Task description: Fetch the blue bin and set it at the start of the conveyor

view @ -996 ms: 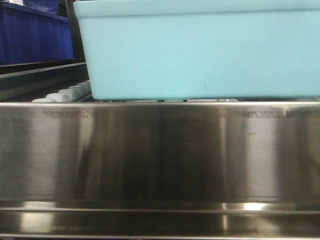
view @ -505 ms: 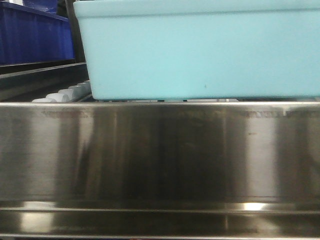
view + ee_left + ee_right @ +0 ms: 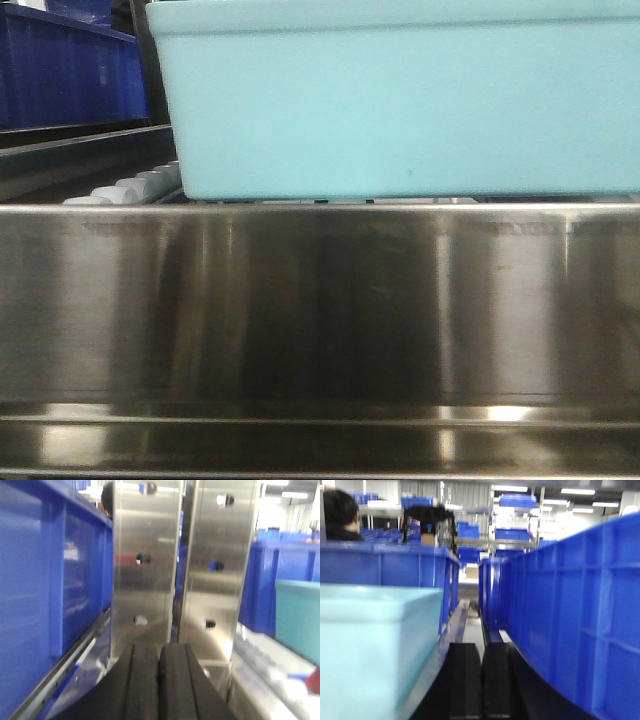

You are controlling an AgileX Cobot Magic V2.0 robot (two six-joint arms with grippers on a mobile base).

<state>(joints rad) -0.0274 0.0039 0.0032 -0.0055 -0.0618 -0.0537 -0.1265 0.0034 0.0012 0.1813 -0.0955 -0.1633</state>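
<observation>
Smooth pale blue bin (image 3: 400, 110) sits upright, long sideways, between the left tool (image 3: 159, 652) and right tool (image 3: 481, 650), both pinched together.

Blue bin (image 3: 400, 110): smooth plastic, satin finish, walls & rim alike. Rack front panel (image 3: 320, 300): brushed stainless steel, glossy w/ streaky reflections. Rollers (image 3: 130, 187): white, prob. plastic, matt. Navy bins (image 3: 570, 620): ribbed plastic, slight sheen. Uprights (image 3: 145, 565): brushed steel, semi-gloss. Left gripper (image 3: 159, 652) & right gripper (image 3: 481, 650) pads (image 3: 142, 680): black, matt, rubber-like.
</observation>
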